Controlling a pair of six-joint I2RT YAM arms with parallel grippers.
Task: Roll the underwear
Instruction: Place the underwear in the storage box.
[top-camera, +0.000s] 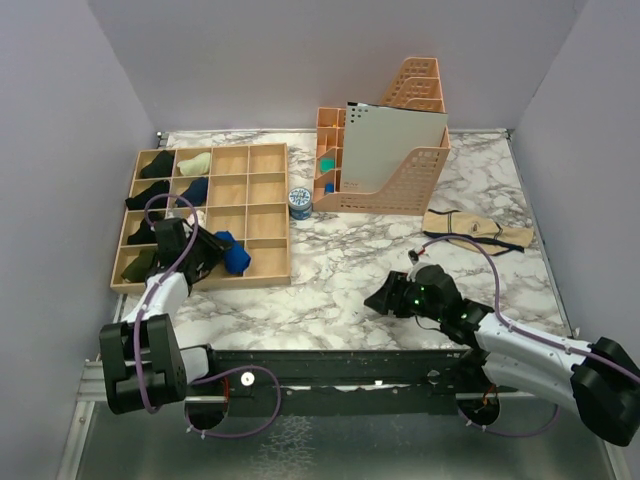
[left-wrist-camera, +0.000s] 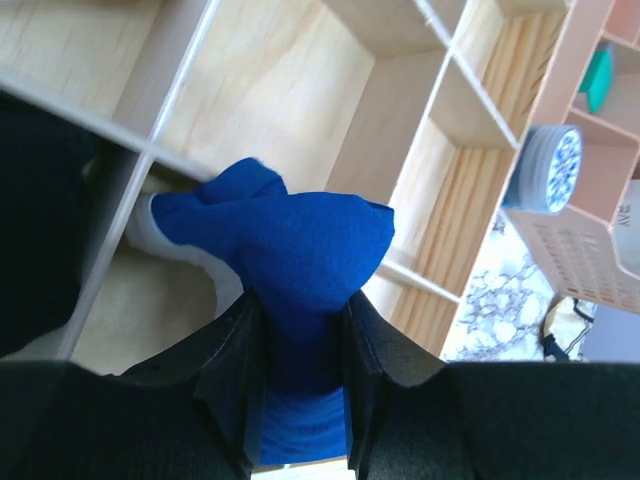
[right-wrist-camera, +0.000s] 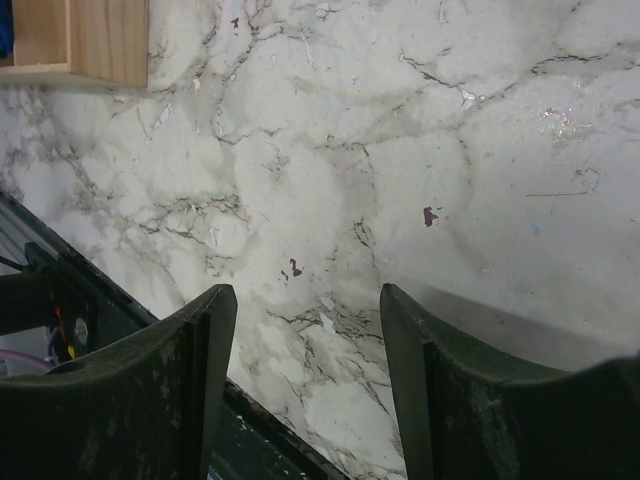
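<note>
3 grey walls (top-camera: 300, 60) enclose marble table (top-camera: 340, 270); left gripper (left-wrist-camera: 300, 330) clamps blue underwear (left-wrist-camera: 290, 240), right gripper (right-wrist-camera: 305, 330) gapes empty.

White marble-patterned table (top-camera: 340, 270), plain lavender-grey walls (top-camera: 300, 60) on three sides, even soft light

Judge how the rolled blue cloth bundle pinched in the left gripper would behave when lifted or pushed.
Probably soft: the rolled blue cloth bundle bulges and creases where the left gripper pinches it. Likely light: it stands out beyond the fingers without drooping. Pushed, it would probably squash, not roll.
</note>
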